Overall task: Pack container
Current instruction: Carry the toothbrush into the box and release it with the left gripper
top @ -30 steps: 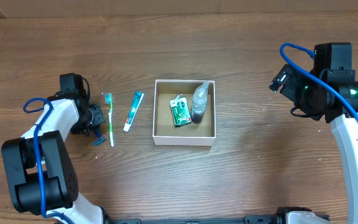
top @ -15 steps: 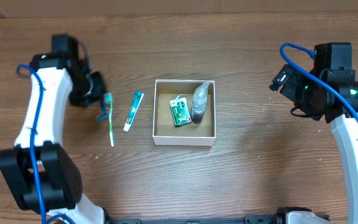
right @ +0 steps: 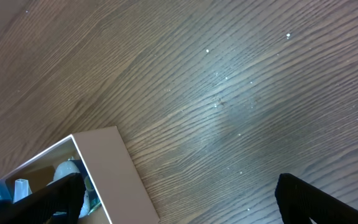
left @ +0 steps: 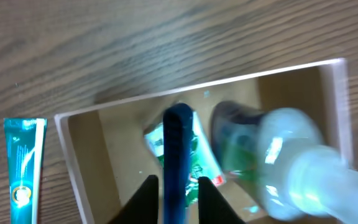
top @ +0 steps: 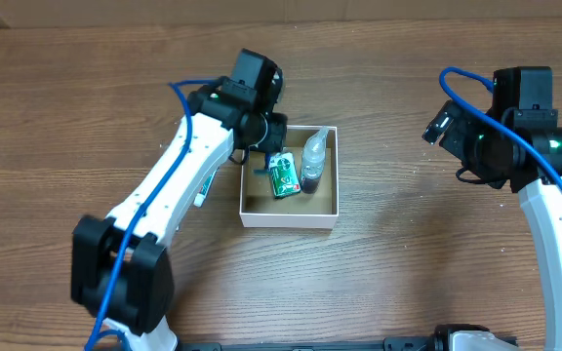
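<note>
Two items lie in the container [top: 289, 221]; green packet [top: 282, 176], clear bottle [top: 312, 162].

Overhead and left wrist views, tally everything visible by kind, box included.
container: 1
clear bottle: 1
green packet: 1
toothpaste tube: 1
blue-handled item, held by left gripper: 1
Total: 5
</note>
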`<control>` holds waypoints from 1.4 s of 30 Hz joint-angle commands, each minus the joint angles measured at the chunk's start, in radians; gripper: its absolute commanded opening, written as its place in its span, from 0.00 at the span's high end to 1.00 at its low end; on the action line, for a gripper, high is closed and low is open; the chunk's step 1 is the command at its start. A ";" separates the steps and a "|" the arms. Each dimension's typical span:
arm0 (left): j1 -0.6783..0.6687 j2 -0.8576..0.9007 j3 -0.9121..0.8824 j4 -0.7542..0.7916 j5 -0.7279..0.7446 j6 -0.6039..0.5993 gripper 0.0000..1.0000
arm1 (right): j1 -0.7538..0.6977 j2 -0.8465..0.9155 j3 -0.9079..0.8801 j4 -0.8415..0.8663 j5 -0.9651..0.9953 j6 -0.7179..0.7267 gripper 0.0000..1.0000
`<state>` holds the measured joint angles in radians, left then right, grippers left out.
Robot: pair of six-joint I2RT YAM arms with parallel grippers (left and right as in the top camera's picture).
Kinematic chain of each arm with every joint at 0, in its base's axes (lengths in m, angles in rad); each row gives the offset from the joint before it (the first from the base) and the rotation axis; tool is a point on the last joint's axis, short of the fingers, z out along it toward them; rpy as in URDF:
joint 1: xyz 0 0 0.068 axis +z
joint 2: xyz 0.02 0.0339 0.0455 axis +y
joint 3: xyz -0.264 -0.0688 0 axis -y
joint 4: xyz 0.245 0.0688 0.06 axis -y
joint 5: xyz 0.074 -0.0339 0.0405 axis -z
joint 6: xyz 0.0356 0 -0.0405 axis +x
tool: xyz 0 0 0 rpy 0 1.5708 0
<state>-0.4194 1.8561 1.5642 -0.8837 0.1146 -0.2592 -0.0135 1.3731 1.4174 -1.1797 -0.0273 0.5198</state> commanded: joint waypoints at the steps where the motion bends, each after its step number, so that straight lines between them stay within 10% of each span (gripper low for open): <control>1: 0.056 -0.015 0.031 -0.037 -0.029 -0.013 0.52 | -0.005 0.001 0.014 0.004 0.000 0.002 0.00; 7: 0.235 -0.074 0.081 -0.187 -0.094 0.002 0.22 | -0.005 0.001 0.014 0.004 0.000 0.002 0.00; 15: 0.442 0.044 -0.068 -0.126 -0.116 -0.004 0.25 | -0.005 0.001 0.014 0.004 0.000 0.002 0.00; 25: 0.464 0.262 -0.122 -0.079 -0.089 0.065 0.45 | -0.005 0.001 0.014 0.004 0.000 0.002 0.00; 32: 0.465 0.252 -0.121 -0.090 -0.088 0.065 0.89 | -0.005 0.001 0.014 0.004 0.000 0.002 0.00; 42: 0.391 -0.132 -0.034 -0.182 0.043 0.060 0.96 | -0.005 0.001 0.014 0.004 0.000 0.002 0.00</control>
<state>0.0284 1.9236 1.4582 -1.0569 0.0586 -0.2028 -0.0135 1.3739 1.4174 -1.1801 -0.0269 0.5198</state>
